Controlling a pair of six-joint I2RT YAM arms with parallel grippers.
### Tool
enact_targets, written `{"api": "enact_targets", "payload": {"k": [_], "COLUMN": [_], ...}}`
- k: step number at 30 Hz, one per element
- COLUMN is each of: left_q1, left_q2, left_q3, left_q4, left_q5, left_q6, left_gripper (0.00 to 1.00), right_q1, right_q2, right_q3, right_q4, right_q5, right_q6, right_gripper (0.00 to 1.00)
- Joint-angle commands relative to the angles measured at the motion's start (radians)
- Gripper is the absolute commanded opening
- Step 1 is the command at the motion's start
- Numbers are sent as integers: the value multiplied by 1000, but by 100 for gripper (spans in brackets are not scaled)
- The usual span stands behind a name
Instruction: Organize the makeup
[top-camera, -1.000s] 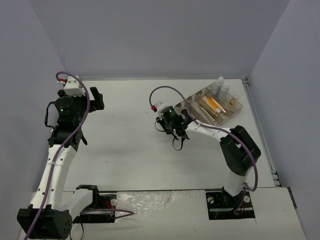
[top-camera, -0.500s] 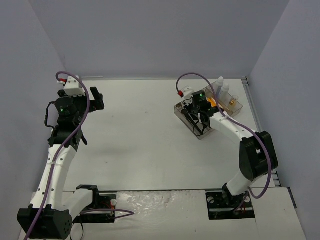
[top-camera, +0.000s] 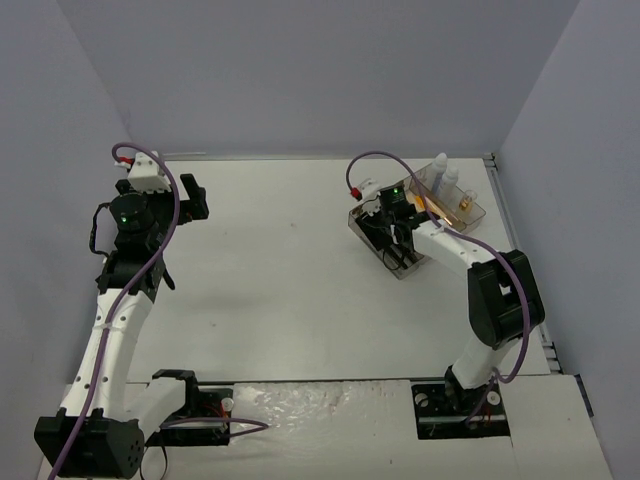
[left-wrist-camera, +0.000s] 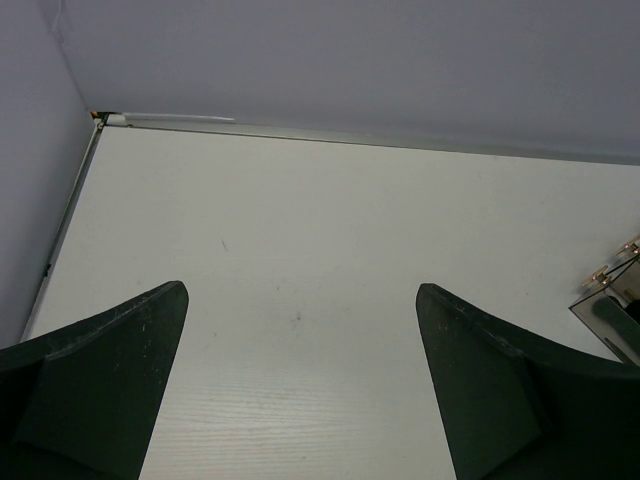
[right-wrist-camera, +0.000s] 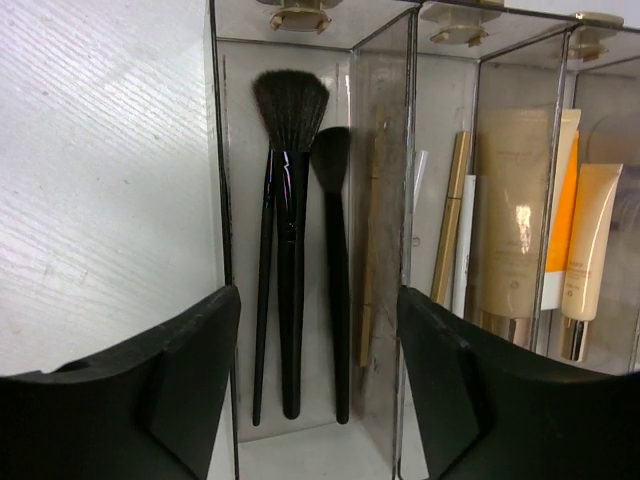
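My right gripper (top-camera: 396, 240) (right-wrist-camera: 318, 370) hangs open over the left slot of the clear smoky tray (top-camera: 404, 270). Three slim black brushes (right-wrist-camera: 290, 250) lie side by side in that slot, bristles away from me, and nothing is between the fingers. Past the divider (right-wrist-camera: 385, 150) lie thin tan sticks (right-wrist-camera: 372, 260), a gold stick (right-wrist-camera: 450, 230), a beige tube (right-wrist-camera: 515, 220) and the orange white-capped tube (right-wrist-camera: 566, 200). Two white bottles (top-camera: 443, 172) and the amber vial (top-camera: 465, 205) stand at the tray's far end. My left gripper (top-camera: 191, 200) (left-wrist-camera: 300, 380) is open above bare table.
The tray sits at the back right of the white table (top-camera: 270, 280), near its right edge rail (top-camera: 520, 250). A corner of the tray (left-wrist-camera: 612, 290) shows at the right edge of the left wrist view. Grey walls enclose the table.
The right arm swung from the middle of the table to the tray's left slot, and its jaws went from shut to open. The left arm stayed still.
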Motion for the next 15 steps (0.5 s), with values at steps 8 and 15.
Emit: {"api": "enact_targets", "payload": {"k": [8,15], "left_q1": [8,-39], "left_q2": [-11,-36], "left_q3": [40,79], "left_q4": [67,-17], "left_q5": [15,-33], "left_q6": [-12,29], "left_gripper": [97,97], "right_q1": [-7,-8], "right_q2": [-287,-665], "right_q3": [35,-13], "right_q4": [15,-54], "right_q5": [120,313], "right_q6": [175,334], "right_gripper": [84,100]}}
